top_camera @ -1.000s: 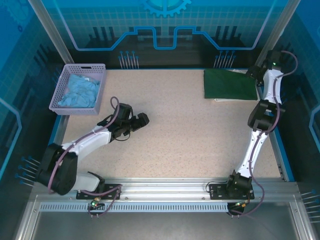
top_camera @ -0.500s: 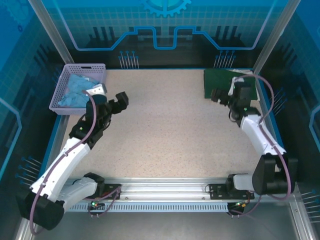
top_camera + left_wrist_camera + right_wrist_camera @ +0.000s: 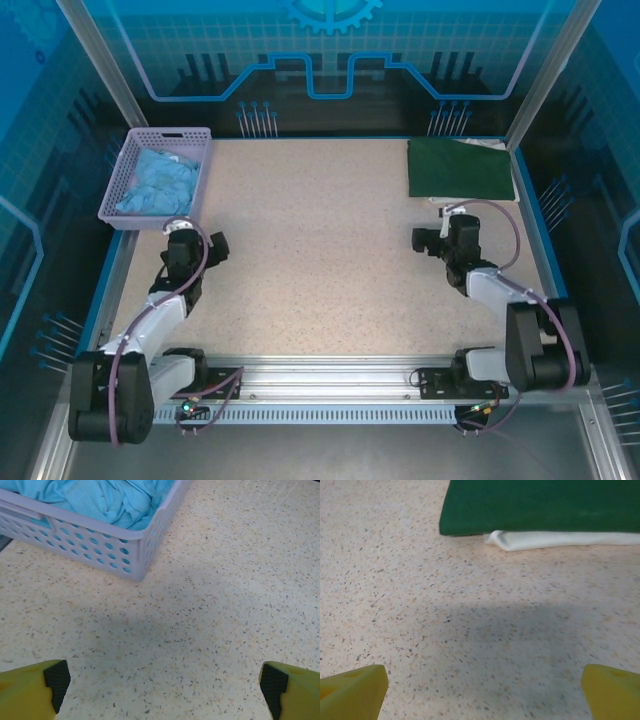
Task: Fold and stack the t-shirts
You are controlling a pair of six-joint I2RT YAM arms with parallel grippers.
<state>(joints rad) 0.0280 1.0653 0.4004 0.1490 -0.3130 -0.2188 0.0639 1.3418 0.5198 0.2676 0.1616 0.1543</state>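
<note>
A dark green t-shirt lies folded flat at the table's back right corner. A white t-shirt lies folded beneath it, its edge poking out from under the green t-shirt. My right gripper hovers low over bare tabletop just in front of this stack, open and holding nothing; the right wrist view has its yellow fingers wide apart. My left gripper sits at the left, just in front of the basket, also open and holding nothing.
A lilac perforated basket at the back left holds crumpled light blue cloth; its near corner is close ahead of my left fingers. Blue rails edge the table's sides.
Both arms have drawn back toward the near edge. The left gripper dropped away from the basket's side, and the right came off the green shirt's front edge. Both stayed open.
</note>
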